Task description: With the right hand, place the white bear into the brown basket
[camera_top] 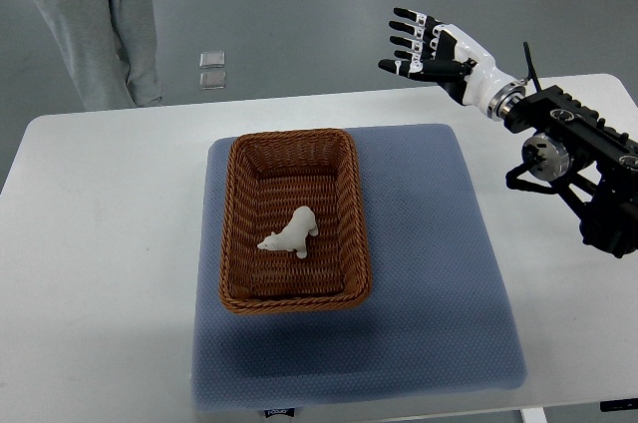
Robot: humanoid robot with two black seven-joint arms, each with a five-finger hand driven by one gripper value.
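Observation:
A small white bear (291, 233) lies inside the brown wicker basket (235, 213), near its middle. The basket stands on a blue-grey mat (439, 263) on the white table. My right hand (419, 44) is raised above the table's far edge, up and to the right of the basket, well apart from it. Its fingers are spread and hold nothing. Its arm (568, 144) comes in from the right edge. The left arm does not show.
A person in grey trousers (100, 24) stands beyond the table's far left corner. Two small clear squares (211, 69) lie on the floor behind the table. The white table (100, 243) shows bare to the left and right of the mat.

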